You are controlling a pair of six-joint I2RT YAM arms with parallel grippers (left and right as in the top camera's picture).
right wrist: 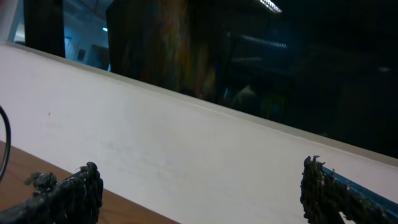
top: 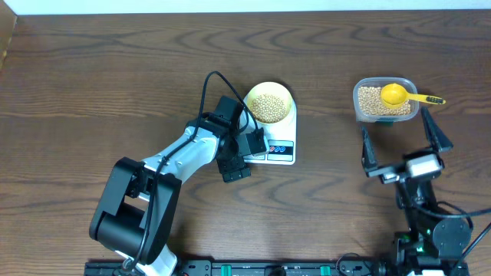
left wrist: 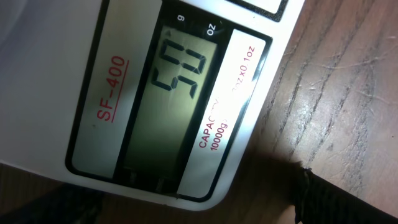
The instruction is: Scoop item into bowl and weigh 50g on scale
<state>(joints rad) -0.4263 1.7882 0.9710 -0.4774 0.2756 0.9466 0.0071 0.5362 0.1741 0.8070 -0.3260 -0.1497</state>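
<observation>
The pale yellow bowl point(top: 269, 103) stands on the white scale point(top: 278, 151) and holds a layer of tan beans point(top: 268, 107). My left gripper point(top: 245, 153) is open beside the scale's front left corner, holding nothing. In the left wrist view the scale's display point(left wrist: 163, 93) fills the frame and its digits read 58; my left gripper point(left wrist: 193, 202) shows only dark fingertips point(left wrist: 317, 199) at the bottom edge. My right gripper point(top: 403, 146) is open and empty, just in front of the tub. The right wrist view has no task object between the open right gripper point(right wrist: 199, 190).
A clear plastic tub point(top: 359, 96) of beans stands at the back right. A bright yellow scoop point(top: 393, 94) lies in it with its handle pointing right. The right wrist camera faces a white wall point(right wrist: 186, 149) and a dark window.
</observation>
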